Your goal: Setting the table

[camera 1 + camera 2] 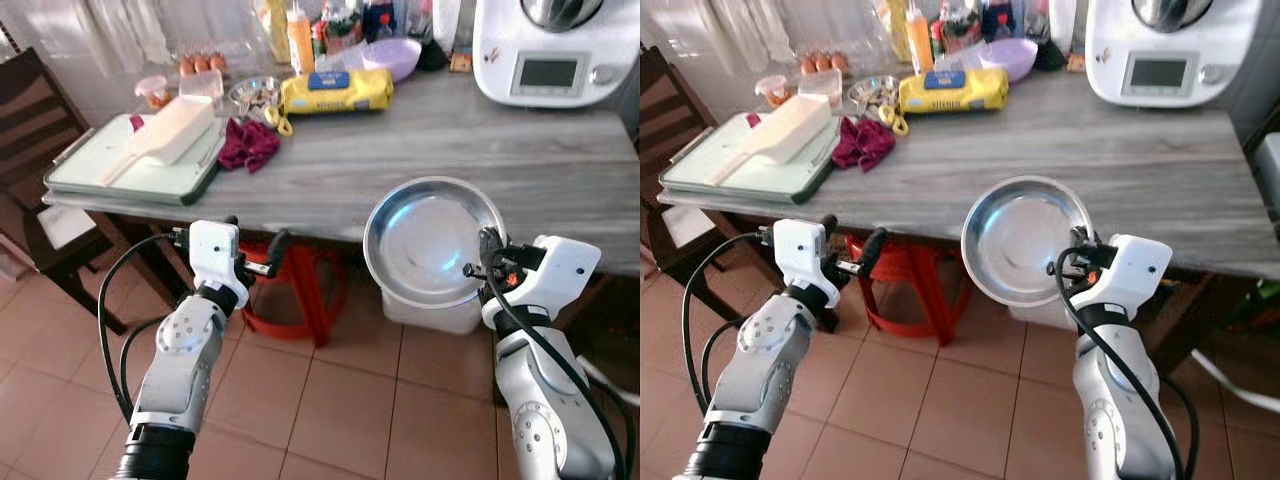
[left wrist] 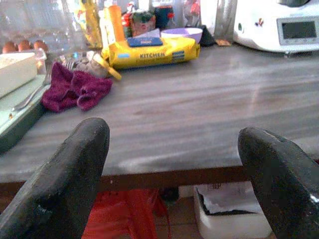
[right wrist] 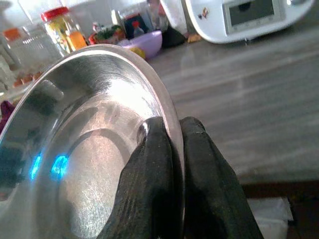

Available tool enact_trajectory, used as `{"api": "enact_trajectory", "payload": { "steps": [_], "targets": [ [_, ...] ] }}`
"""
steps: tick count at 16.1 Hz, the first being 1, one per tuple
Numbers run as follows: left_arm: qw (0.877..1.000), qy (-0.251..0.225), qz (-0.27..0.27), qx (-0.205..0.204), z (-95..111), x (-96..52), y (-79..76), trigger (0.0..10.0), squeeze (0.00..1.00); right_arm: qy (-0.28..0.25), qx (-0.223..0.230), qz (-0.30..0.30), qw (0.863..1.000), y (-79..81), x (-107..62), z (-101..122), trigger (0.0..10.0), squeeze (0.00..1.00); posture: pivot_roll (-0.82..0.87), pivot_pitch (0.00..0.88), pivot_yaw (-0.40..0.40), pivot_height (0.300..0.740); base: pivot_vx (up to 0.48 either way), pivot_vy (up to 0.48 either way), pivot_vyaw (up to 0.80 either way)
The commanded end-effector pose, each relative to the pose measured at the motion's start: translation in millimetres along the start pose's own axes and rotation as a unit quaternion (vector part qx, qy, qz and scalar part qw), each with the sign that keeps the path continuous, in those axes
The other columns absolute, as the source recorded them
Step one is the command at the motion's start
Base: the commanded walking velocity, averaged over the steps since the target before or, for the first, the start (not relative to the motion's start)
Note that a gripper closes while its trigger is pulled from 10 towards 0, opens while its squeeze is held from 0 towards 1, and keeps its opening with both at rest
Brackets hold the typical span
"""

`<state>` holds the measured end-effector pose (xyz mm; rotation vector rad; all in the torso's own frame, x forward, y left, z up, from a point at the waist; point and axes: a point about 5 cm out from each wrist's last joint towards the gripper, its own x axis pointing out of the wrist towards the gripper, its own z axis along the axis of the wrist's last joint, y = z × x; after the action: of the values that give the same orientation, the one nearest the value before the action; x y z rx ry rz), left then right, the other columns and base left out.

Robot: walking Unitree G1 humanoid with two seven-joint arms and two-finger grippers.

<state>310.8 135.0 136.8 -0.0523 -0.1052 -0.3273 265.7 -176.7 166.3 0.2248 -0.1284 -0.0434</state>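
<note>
**Plate in hand, worktop up next**

Jaws on the right gripper are pinched tight on the rim of a steel plate, held tilted at the worktop edge. Left gripper hangs spread wide, holding nothing. Next, I'd guess: lift it over the bare wood. Further back, the maroon cloth, yellow Kitchen pack and white appliance stay clear.

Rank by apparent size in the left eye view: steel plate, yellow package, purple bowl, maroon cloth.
1. steel plate, though nearest the camera
2. yellow package
3. purple bowl and maroon cloth look alike
</note>
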Motion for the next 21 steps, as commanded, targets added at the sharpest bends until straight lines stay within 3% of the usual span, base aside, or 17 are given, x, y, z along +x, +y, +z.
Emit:
{"api": "enact_trajectory", "payload": {
  "steps": [1,21],
  "targets": [
    [1.0,-0.002,-0.002,0.004,2.2,-0.4,2.3,10.0,0.0,-0.001,0.001,0.006,1.0,4.2,2.1,-0.2,10.0,0.0,-0.18,0.086,0.127,0.74,0.3,0.0,0.0],
    [1.0,0.008,-0.024,-0.006,-2.6,-4.1,-7.2,10.0,0.0,0.002,-0.005,0.0,1.0,4.9,0.3,-3.5,10.0,0.0,-0.18,0.097,0.135,0.74,0.308,0.0,0.0]
  ]
}}
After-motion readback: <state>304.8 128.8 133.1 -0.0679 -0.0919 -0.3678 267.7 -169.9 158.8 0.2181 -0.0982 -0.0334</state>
